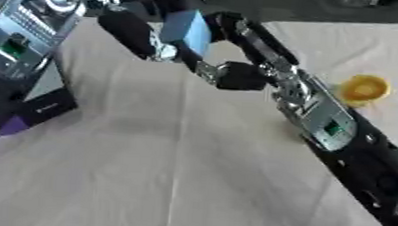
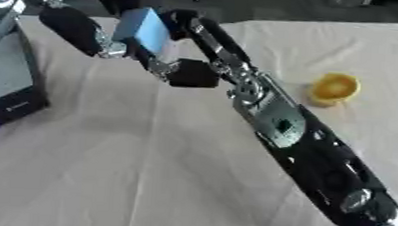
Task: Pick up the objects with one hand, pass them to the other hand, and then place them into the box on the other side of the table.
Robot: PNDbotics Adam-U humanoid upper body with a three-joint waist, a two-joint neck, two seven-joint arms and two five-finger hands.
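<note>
Up near the far edge of the cloth-covered worktop point(image 1: 189, 174), the right hand point(image 1: 210, 60) has its fingers curled round a blue block point(image 1: 188, 31), held above the cloth. The left hand point(image 1: 131, 32) meets the same block from the left; whether its fingers grip cannot be told. A yellow round object point(image 2: 334, 88) lies on the right, well apart. A dark box point(image 1: 28, 90) sits at left.

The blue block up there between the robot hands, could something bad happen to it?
Maybe. The light blue rectangular block hangs in the air between the right robot hand and the left robot hand, so it could slip and drop during the handover. The right arm stretches close past the small yellow round cup-like object and might bump it.
</note>
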